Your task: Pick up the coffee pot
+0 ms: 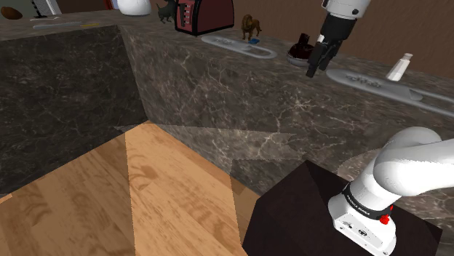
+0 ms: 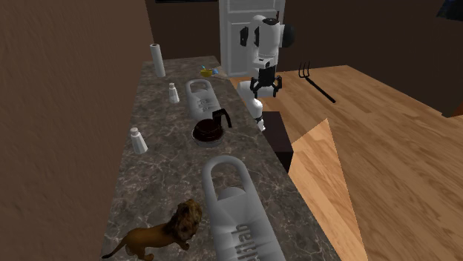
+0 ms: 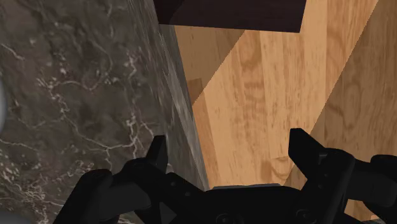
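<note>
The coffee pot [image 1: 299, 51] is a dark, squat glass pot with a black handle, standing on the marble counter [image 1: 218, 80] between two grey trays. In the second exterior view the coffee pot [image 2: 210, 127] has its handle pointing toward the counter's front edge. My black gripper [image 1: 318, 62] hangs open above the counter's front edge, beside the pot and apart from it. From the second exterior view the gripper [image 2: 266, 89] is raised, off to the pot's right. In the wrist view the gripper [image 3: 232, 153] has nothing between its spread fingers, with the counter edge and wooden floor beneath.
Grey trays [image 2: 231, 215] [image 2: 200, 95] flank the pot. White shakers [image 2: 138, 140] [image 2: 173, 93] stand near the wall, with a paper roll [image 2: 157, 59] beyond them. A lion figure [image 2: 167, 231], a dark red box [image 1: 204, 16] and the stand [image 2: 276, 133] are nearby.
</note>
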`<state>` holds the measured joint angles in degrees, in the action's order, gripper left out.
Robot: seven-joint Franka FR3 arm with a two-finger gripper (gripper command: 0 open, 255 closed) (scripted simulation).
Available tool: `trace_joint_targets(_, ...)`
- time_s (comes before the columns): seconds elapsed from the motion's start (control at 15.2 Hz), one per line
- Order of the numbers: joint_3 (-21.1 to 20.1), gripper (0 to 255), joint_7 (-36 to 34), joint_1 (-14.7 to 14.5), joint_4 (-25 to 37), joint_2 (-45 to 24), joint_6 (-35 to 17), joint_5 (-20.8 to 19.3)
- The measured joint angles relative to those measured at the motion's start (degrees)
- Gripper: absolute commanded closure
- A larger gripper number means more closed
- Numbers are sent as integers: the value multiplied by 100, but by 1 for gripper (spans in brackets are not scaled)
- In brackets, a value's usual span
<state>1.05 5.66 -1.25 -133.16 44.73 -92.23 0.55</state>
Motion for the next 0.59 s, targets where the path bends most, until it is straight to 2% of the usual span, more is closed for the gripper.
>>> trace_joint_targets(0.13,48,0,30,14,96,-105,-9,-3)
trace_joint_targets(0.59,709,0,463,151,1333,-1344,43,82)
